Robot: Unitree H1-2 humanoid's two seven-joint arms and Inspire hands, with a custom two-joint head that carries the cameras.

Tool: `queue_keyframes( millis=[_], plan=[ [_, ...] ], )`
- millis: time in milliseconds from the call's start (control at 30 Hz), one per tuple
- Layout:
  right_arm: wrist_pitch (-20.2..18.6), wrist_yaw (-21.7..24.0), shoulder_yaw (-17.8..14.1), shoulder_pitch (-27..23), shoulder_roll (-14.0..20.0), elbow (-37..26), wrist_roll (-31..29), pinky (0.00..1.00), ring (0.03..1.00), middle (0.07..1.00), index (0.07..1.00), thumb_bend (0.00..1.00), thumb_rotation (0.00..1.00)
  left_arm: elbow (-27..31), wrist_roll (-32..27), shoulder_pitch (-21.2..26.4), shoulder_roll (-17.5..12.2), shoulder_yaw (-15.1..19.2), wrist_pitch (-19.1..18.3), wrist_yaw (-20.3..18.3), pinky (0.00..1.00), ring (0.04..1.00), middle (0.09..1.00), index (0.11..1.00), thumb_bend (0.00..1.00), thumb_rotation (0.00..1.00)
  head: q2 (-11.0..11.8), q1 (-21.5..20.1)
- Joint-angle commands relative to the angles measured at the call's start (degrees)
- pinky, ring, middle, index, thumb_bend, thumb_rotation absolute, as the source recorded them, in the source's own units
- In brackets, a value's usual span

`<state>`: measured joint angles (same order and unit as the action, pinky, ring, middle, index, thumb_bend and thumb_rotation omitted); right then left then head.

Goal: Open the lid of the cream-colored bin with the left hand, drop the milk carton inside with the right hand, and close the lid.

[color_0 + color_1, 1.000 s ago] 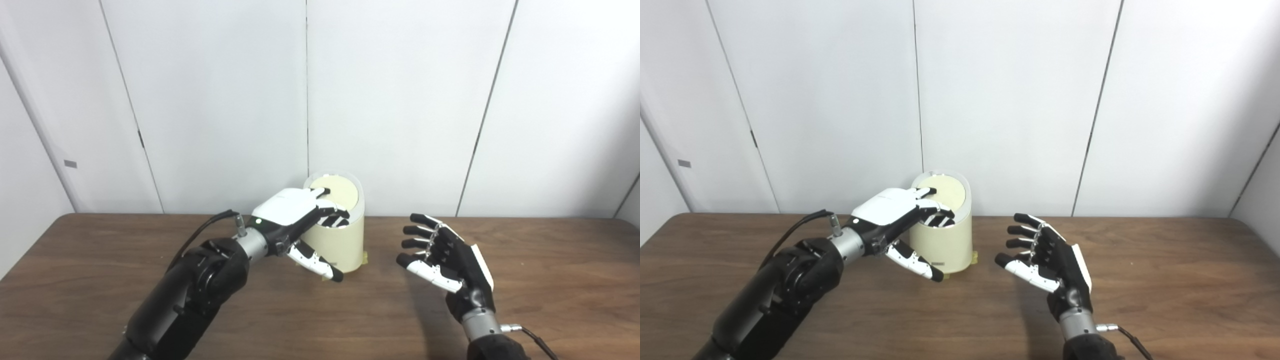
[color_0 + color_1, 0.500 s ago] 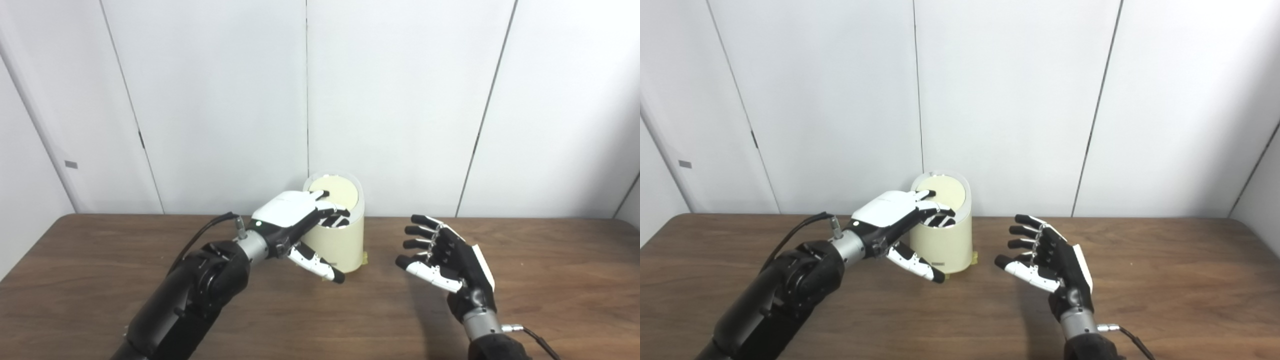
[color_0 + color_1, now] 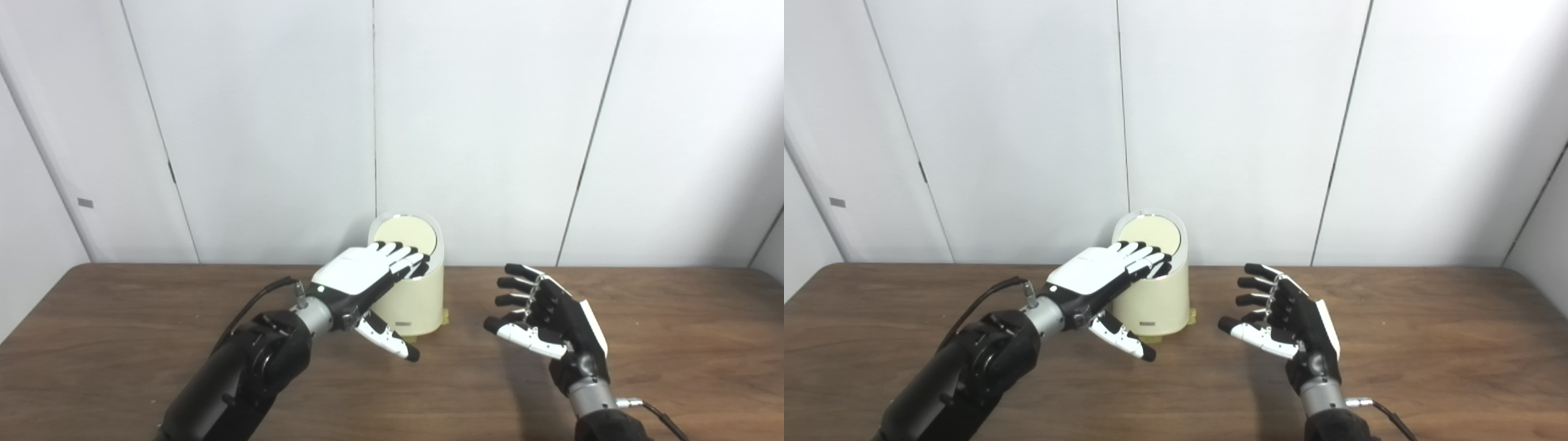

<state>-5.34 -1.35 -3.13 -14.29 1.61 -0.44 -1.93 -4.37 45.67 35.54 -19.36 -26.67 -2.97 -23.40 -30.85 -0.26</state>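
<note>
The cream-colored bin [image 3: 418, 301] stands at the back middle of the table, close to the wall. Its round lid [image 3: 405, 235] shows as a cream disc tilted toward me at the top. My left hand [image 3: 362, 275] is open, palm down, with its fingers stretched flat over the front part of the bin's top and the thumb hanging beside the bin's front wall. A dark gap shows just under the fingertips. My right hand [image 3: 547, 312] is open and empty, palm toward the bin, to its right above the table. No milk carton is in view.
The brown wooden table [image 3: 122, 349] runs the full width of the view. White wall panels [image 3: 490, 122] stand right behind the bin. A cable [image 3: 658, 416] trails from my right wrist.
My left hand's fingers have straightened and now lie flat on the bin's top instead of curling into the front opening. The hand has drawn back slightly. The right hand has barely moved.
</note>
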Motion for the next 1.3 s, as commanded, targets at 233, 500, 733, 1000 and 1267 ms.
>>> queue_keyframes(
  millis=[233, 500, 733, 1000, 1267],
  plan=[
    [1.23, -0.18, -0.03, -1.98, 0.06, -1.68, -0.01, 0.42, 0.603, 0.675, 0.696, 0.63, 0.07, -0.07, 2.79, -2.29, -2.27, 1.19, -4.16, -1.61, 1.0, 1.0, 0.999, 0.987, 0.93, 0.4, 0.13, 0.1],
    [1.38, -0.57, -0.06, -2.23, -0.13, -1.22, -0.15, 0.42, 0.602, 0.672, 0.692, 0.63, 0.05, 5.1, 3.85, -2.13, -3.25, 4.79, -4.25, -1.25, 1.0, 1.0, 1.0, 1.0, 0.88, 0.39, 0.37, 0.22],
    [1.77, -0.88, 0.05, -2.29, -0.11, -1.03, 0.31, 0.42, 0.594, 0.671, 0.695, 0.62, 0.05, 7.89, 4.27, -1.93, -4.02, 7.39, -3.55, -0.95, 1.0, 1.0, 1.0, 0.996, 0.88, 0.4, 0.39, 0.2],
    [2.1, -0.78, 0.14, -2.39, 0.11, -0.66, 0.48, 0.43, 0.606, 0.678, 0.699, 0.62, 0.07, 10.97, 5.08, -1.32, -4.36, 11.29, -3.68, 2.74, 1.0, 1.0, 1.0, 1.0, 0.85, 0.41, 0.44, 0.46],
    [2.73, -0.62, -0.09, -2.49, 0.13, -0.21, -0.02, 0.42, 0.599, 0.675, 0.695, 0.63, 0.06, 12.42, 1.33, -3.92, -2.88, 15.61, -3.06, 7.71, 1.0, 1.0, 1.0, 1.0, 0.81, 0.35, 0.48, 0.49]
  ],
)
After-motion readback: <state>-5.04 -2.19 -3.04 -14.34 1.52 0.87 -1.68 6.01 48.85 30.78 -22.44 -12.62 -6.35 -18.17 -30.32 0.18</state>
